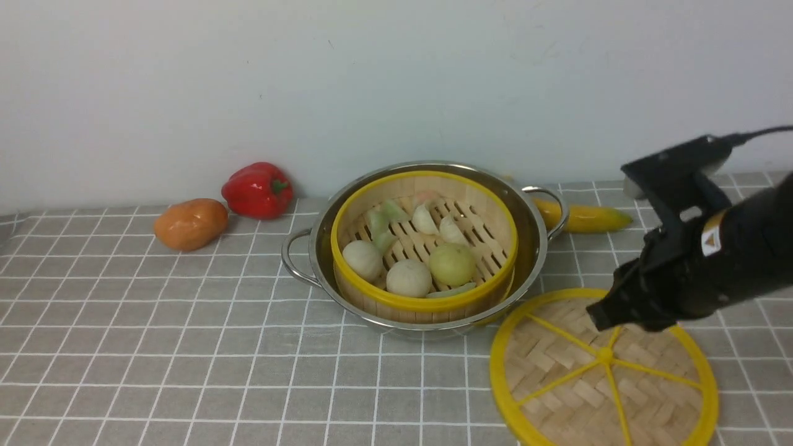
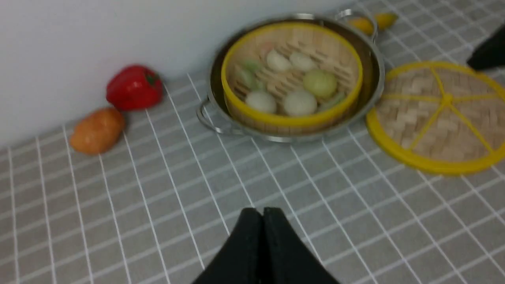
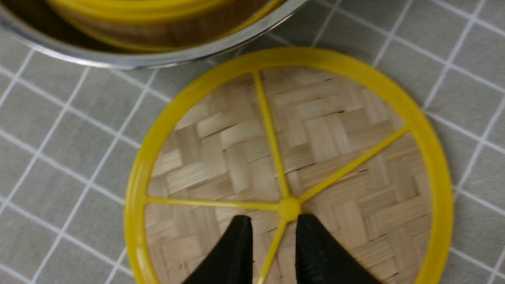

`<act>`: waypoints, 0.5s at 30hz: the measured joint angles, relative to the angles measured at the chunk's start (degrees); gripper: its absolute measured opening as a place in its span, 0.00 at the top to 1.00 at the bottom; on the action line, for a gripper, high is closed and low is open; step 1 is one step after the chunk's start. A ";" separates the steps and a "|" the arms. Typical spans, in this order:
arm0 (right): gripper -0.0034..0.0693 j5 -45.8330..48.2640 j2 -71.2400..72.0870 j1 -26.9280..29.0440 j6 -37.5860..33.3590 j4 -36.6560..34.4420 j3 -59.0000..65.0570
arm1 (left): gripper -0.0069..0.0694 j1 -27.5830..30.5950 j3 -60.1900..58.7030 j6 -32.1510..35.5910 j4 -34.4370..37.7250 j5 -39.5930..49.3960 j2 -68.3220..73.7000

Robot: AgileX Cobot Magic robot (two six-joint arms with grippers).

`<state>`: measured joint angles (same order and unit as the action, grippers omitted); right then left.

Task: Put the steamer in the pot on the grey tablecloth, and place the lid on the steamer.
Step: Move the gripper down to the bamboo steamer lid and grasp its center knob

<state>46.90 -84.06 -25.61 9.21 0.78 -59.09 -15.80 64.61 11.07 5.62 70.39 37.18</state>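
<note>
The steamer (image 1: pixel 426 304), a bamboo basket with yellow rims and pale buns on its slatted floor, sits inside the shiny pot (image 1: pixel 323 243) on the grey tablecloth (image 1: pixel 155 347). The woven lid (image 1: pixel 582 384) lies flat on the cloth, front right of the pot. My right gripper (image 1: pixel 598 316) is down over the lid (image 3: pixel 335 118). In the right wrist view the gripper (image 3: pixel 274 217) is open, its fingers straddling a yellow spoke beside the hub. My left gripper (image 2: pixel 263 210) is shut and empty over bare cloth, well short of the pot (image 2: pixel 373 75); the front view does not show it.
A red pepper (image 1: pixel 257 189) and an orange vegetable (image 1: pixel 190 223) lie by the wall, left of the pot. A yellow banana-like thing (image 1: pixel 585 218) lies behind the pot's right handle. The white wall closes off the back.
</note>
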 joint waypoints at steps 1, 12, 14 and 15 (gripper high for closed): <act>0.70 0.23 -0.20 0.00 0.24 0.36 -0.26 | 0.94 0.00 -0.70 -0.10 0.00 0.00 -0.49; 0.58 4.06 -11.06 0.00 1.96 -0.78 -2.85 | 0.93 0.00 -24.49 -3.88 3.35 -2.80 -13.16; 0.58 4.06 -12.34 0.00 2.11 -0.78 -2.85 | 0.93 0.00 -25.74 -3.88 4.01 -2.86 -13.16; 0.58 4.06 -13.32 0.00 2.10 -0.78 -2.85 | 0.92 0.00 -26.26 -3.65 4.15 -2.94 -13.16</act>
<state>50.96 -97.38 -25.61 11.31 0.00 -61.93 -15.80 38.35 7.42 9.77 67.46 24.02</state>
